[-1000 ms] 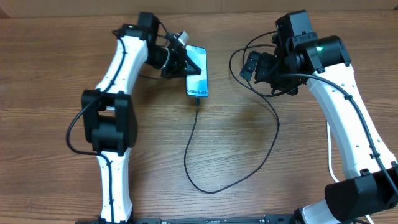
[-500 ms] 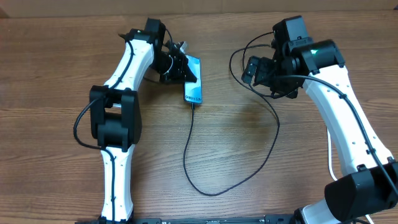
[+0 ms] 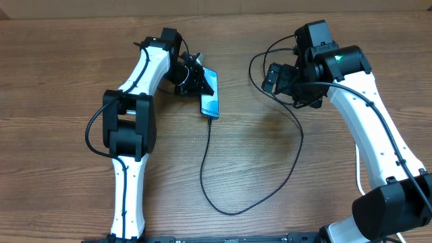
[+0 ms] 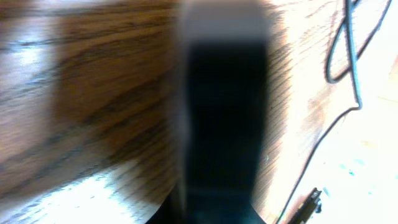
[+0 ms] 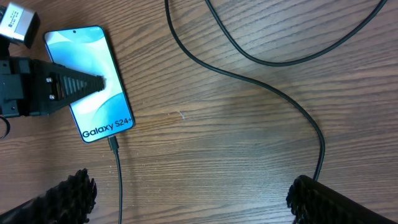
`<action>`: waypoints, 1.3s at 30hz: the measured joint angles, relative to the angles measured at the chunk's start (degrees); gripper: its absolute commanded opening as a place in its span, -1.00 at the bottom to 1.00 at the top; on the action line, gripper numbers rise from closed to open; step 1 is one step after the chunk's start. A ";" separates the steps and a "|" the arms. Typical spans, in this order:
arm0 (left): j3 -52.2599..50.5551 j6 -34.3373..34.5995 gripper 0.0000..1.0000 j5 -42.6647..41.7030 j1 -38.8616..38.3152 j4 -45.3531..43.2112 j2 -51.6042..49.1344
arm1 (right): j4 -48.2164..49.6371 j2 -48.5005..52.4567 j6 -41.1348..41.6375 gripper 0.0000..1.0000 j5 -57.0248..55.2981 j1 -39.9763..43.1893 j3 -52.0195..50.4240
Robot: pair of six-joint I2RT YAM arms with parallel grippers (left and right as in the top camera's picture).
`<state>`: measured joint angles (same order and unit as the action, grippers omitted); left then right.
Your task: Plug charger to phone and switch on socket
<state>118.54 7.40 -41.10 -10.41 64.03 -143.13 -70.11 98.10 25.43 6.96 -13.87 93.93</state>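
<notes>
charger (image 5: pixel 119 186) plugged into phone (image 5: pixel 93 115), left gripper (image 5: pixel 99 82) above

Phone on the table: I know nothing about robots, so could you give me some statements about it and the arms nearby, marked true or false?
1. The phone has a lit screen showing "Galaxy". True.
2. The charger cable is plugged into the phone's bottom edge. True.
3. The right gripper has its jaws clamped on the cable. False: its jaws stand wide open, holding nothing.
4. The left gripper is far from the phone. False: its tip lies over the screen.
5. The phone stands upright. False: it lies flat on the table.
</notes>
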 measured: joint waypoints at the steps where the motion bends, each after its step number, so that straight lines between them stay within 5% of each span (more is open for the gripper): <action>1: 0.00 0.00 -0.74 0.61 0.00 0.02 0.00 | 0.02 0.00 0.02 1.00 0.00 0.00 0.00; 8: 0.00 0.20 -0.53 4.35 0.00 0.46 0.00 | 0.02 0.00 0.00 1.00 0.02 0.00 0.00; 11: 0.00 0.07 -0.29 5.55 0.00 0.46 0.00 | 0.04 0.00 0.00 1.00 0.02 0.00 0.00; 39: 0.98 0.39 0.22 14.40 -0.11 4.15 1.53 | 1.18 0.00 -0.02 1.00 -0.70 0.00 0.00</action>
<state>119.52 7.79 -26.70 -10.52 68.18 -141.60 -68.93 98.10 25.41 6.26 -13.87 93.93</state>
